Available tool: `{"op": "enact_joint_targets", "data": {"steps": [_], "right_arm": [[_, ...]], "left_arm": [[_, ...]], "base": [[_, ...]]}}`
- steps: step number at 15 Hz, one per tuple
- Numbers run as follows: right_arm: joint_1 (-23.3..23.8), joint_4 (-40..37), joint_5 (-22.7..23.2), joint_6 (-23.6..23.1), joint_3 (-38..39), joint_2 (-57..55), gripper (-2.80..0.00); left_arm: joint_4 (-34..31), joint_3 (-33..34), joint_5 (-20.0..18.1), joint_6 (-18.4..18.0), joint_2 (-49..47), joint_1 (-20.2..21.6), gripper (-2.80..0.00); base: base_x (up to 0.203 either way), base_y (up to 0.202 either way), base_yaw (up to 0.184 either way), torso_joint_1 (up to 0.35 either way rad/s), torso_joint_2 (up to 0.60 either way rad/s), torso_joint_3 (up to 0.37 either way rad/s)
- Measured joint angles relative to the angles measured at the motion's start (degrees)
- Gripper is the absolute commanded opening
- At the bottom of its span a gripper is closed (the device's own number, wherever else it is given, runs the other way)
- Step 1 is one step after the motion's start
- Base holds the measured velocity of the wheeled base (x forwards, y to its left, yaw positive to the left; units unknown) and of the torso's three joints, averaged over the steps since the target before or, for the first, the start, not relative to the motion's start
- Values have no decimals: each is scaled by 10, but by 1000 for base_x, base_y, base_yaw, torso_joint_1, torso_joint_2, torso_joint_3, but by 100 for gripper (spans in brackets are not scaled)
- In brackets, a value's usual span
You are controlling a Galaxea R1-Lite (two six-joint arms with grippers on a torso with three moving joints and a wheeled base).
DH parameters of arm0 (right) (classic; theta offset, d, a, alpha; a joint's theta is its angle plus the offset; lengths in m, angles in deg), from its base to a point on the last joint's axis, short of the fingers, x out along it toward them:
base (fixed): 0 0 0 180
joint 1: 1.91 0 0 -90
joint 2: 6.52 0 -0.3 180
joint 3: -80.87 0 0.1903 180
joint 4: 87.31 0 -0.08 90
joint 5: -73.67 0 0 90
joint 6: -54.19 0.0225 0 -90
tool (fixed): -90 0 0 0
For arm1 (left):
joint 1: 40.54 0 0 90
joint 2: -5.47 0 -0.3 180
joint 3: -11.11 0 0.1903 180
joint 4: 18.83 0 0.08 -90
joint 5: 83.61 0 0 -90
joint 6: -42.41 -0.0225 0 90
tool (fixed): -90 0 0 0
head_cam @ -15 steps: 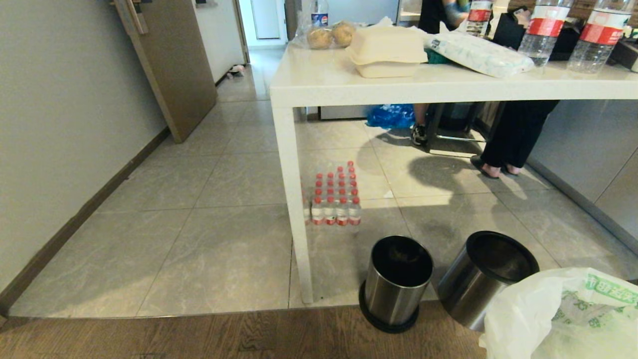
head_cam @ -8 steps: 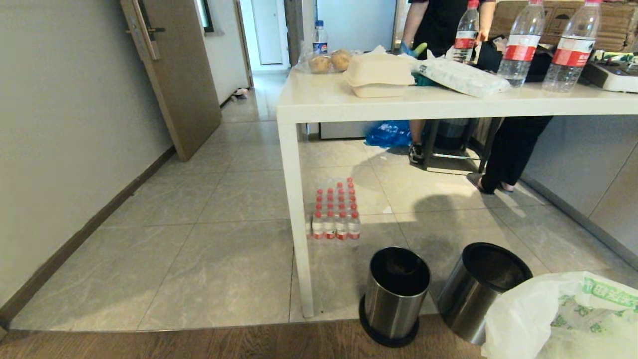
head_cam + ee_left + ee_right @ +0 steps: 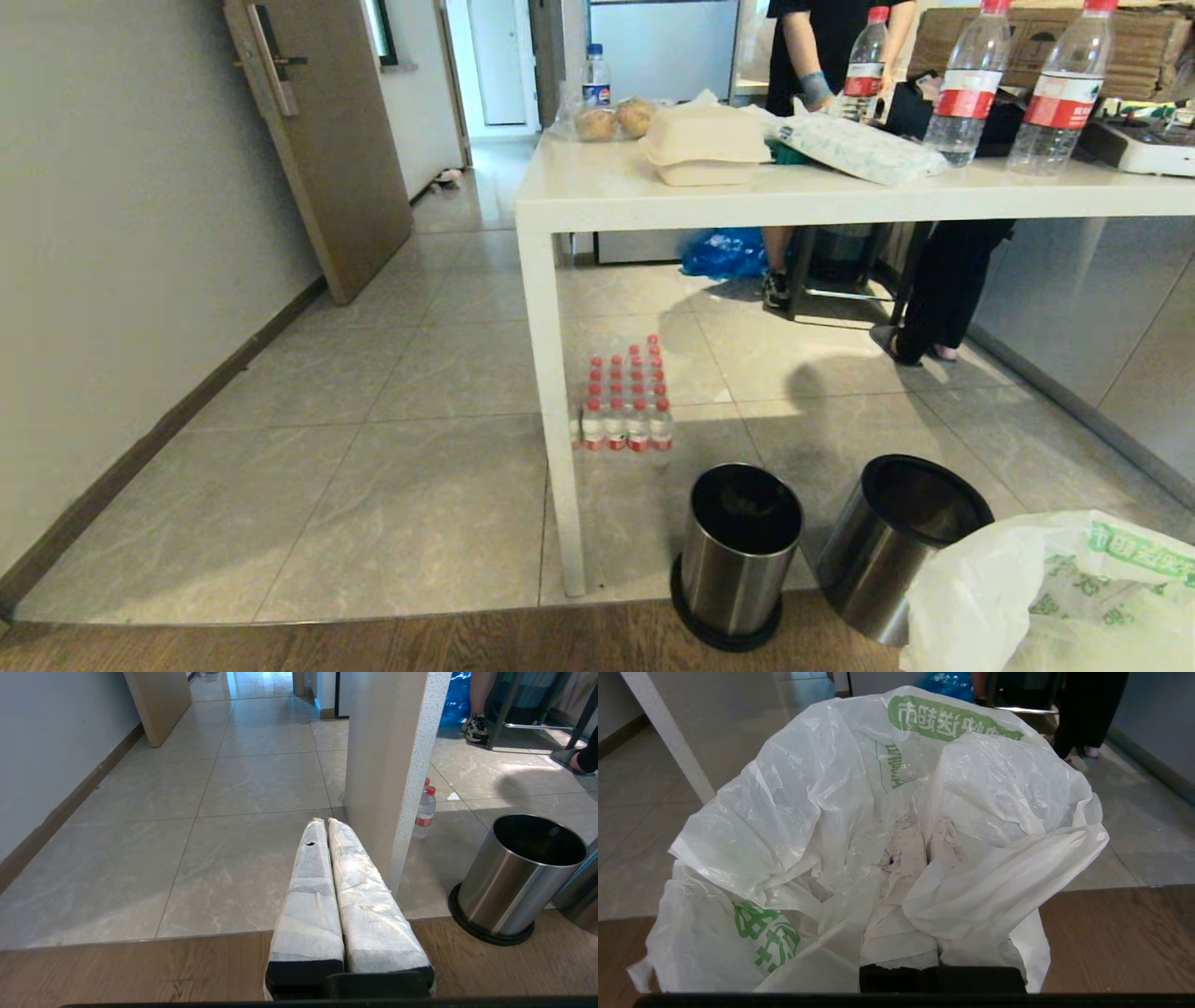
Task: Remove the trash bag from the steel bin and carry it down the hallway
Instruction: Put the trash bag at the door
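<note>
The trash bag (image 3: 1055,597), thin white plastic with green print, hangs at the lower right of the head view, outside the bins. In the right wrist view the trash bag (image 3: 822,812) billows over my right gripper (image 3: 926,828), whose padded fingers are shut with its plastic pinched between them. Two steel bins with black rims stand by the table leg: both upright (image 3: 738,551), the right one beside the bag; both look dark inside. My left gripper (image 3: 325,822) is shut on nothing, low over the wood floor, left of the left steel bin (image 3: 518,877). The hallway (image 3: 373,373) runs ahead on the left.
A white table (image 3: 747,191) with a leg (image 3: 555,411) stands ahead, bottles and a foam box on top. A pack of water bottles (image 3: 625,401) sits under it. A person (image 3: 952,280) stands behind the table. A brown door (image 3: 322,140) stands open on the left.
The whole head view has shifted down as the camera tilted up, showing more of the far room. The bag stays at the lower right. The person behind the table has moved an arm.
</note>
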Motion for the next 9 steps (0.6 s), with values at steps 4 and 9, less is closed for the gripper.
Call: {"op": "enact_joint_targets", "data": {"steps": [4, 9], "right_arm": [[0, 0, 0, 0, 0, 0, -280], [0, 0, 0, 0, 0, 0, -280]], "left_arm": [[0, 0, 0, 5, 0, 0, -280], [0, 0, 0, 5, 0, 0, -280]], "base": [[2, 141, -3, 3, 2, 4], [0, 192, 1, 2, 2, 2]]}}
